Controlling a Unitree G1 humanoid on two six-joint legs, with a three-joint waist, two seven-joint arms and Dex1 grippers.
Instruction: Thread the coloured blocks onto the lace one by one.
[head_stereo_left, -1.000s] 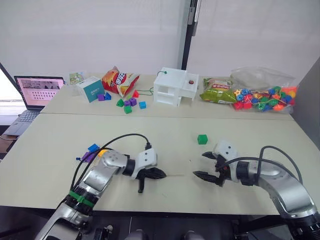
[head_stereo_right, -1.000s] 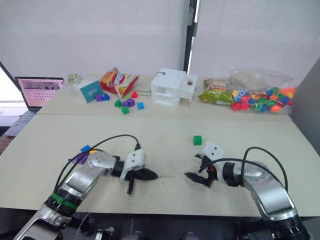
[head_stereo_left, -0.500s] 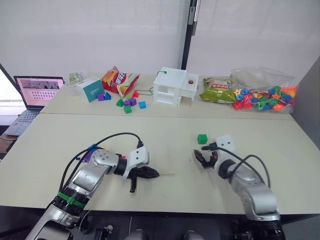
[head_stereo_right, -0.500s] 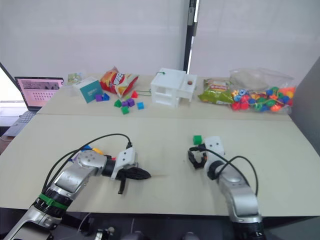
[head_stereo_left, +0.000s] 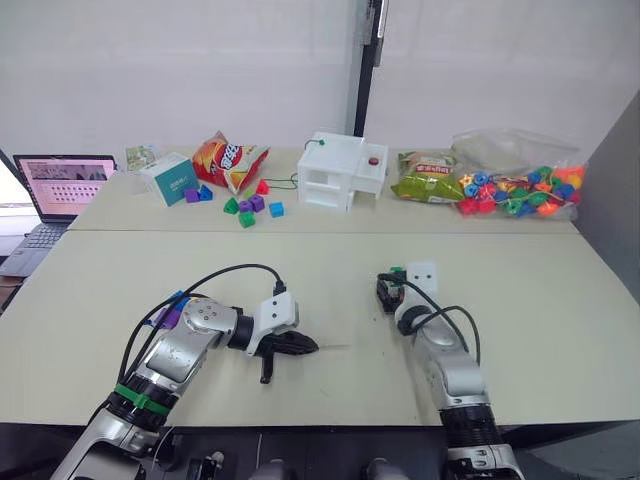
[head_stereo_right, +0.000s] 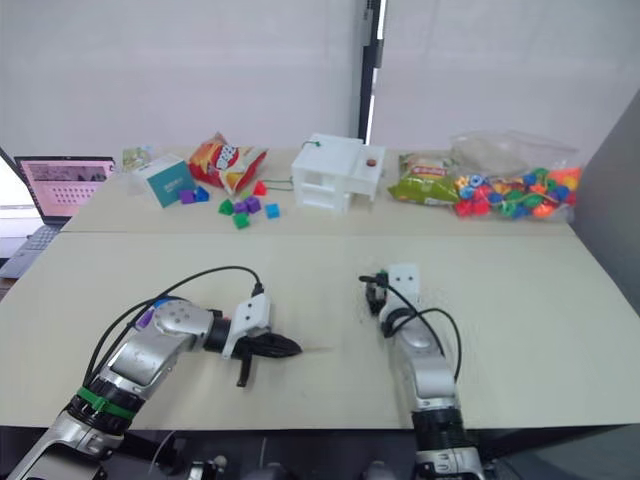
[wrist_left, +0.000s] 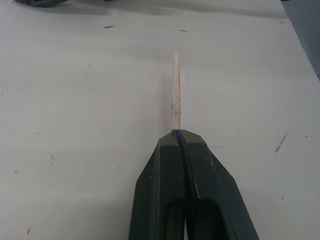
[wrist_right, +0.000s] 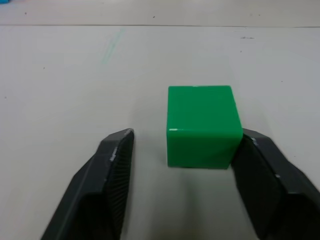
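My left gripper (head_stereo_left: 303, 346) lies low over the near table, shut on the lace. The lace's pale stiff tip (wrist_left: 175, 90) sticks out straight ahead of the closed fingers (wrist_left: 186, 165) and points toward the right arm. A green block (wrist_right: 202, 125) sits on the table between the two fingers of my open right gripper (wrist_right: 185, 134). The block is close to or touching one finger (wrist_right: 260, 165) and apart from the other (wrist_right: 112, 165). In the left eye view the right gripper (head_stereo_left: 386, 293) is at the table's middle. Purple (head_stereo_left: 167, 318) and blue (head_stereo_left: 180, 297) blocks lie beside my left forearm.
A laptop stands off the table's left edge; on the far table stand a teal box (head_stereo_left: 168, 178), a chip bag (head_stereo_left: 228, 158), mixed small blocks (head_stereo_left: 247, 205), a white box (head_stereo_left: 340, 172) with a green cord, a green snack bag (head_stereo_left: 428, 177) and a clear bag of beads (head_stereo_left: 515, 180).
My right arm has swung in from the right and forward, bringing its open fingers to either side of the green block. The left gripper has stayed shut on the lace, shifting slightly.
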